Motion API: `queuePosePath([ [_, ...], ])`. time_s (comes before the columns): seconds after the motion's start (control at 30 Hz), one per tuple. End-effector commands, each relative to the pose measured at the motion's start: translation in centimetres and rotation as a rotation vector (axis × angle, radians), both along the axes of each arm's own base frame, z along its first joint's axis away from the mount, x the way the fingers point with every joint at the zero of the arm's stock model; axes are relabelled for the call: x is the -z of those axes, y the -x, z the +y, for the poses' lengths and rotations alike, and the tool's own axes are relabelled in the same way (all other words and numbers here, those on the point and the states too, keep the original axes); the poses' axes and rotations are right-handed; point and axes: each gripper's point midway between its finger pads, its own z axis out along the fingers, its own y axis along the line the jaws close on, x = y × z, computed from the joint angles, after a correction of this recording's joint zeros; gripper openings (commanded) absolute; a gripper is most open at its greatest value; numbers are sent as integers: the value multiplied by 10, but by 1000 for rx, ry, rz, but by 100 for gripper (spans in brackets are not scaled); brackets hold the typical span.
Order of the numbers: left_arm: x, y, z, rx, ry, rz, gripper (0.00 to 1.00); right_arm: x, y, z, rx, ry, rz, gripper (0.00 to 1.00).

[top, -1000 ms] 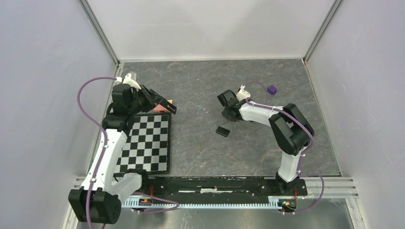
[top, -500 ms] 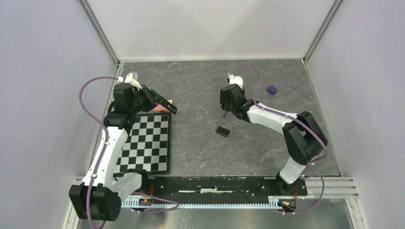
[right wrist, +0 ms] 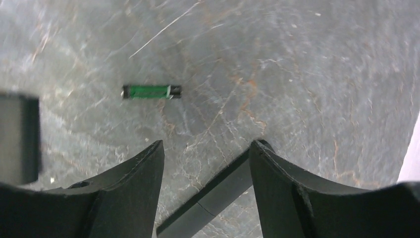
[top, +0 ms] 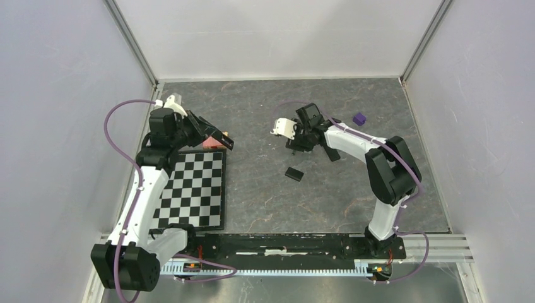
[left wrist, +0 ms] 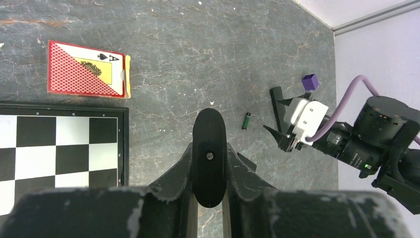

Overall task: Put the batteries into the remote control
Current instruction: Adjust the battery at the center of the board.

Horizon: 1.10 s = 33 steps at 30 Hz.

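Note:
My left gripper [top: 205, 134] is shut on a slim black remote control [top: 214, 137], held in the air over the far edge of the chessboard. The left wrist view shows the remote end-on [left wrist: 208, 129] between the fingers [left wrist: 209, 163]. A small orange spot [top: 223, 133] shows on the card box behind it. My right gripper [top: 295, 144] is open and empty, low over the table [right wrist: 207, 146]. A small green battery [right wrist: 151, 91] lies ahead of it [left wrist: 246, 120]. A second black remote [right wrist: 218, 196] [top: 331, 151] lies below its fingers. No blue battery shows.
A small black cover [top: 294, 173] lies on the table near the right gripper. A chessboard [top: 192, 189] lies at the left, with a red card box [left wrist: 86, 75] at its far edge. A purple cube [top: 359, 118] sits at the back right. Walls enclose the table.
My right wrist has turned and lifted its gripper a little. The left arm and its remote have not moved.

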Motion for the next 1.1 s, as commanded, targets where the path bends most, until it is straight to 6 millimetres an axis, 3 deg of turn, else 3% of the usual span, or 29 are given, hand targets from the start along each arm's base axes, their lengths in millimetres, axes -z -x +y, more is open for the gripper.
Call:
queuePosePath([
  [0.0,-26,-6,-1,28,-21,-79,2,0,12,13,-353,81,50,68],
  [0.33,-30,-13,0,23,-23,-73,2,16,14,33,-521,72,129,66],
  [0.43,-31,-14,-1,26,-21,-71,2,22,18,35,-555,75,173,62],
  [0.6,-32,-13,-1,28,-27,-61,2,30,29,41,-616,33,272,47],
  [0.9,-28,-14,1,31,-48,-41,2,43,31,37,-635,28,330,41],
  [0.97,-26,-16,1,29,-46,-37,2,45,33,36,-633,26,329,33],
  [1.07,-24,-18,0,32,-39,-35,2,53,34,30,-602,44,342,14],
])
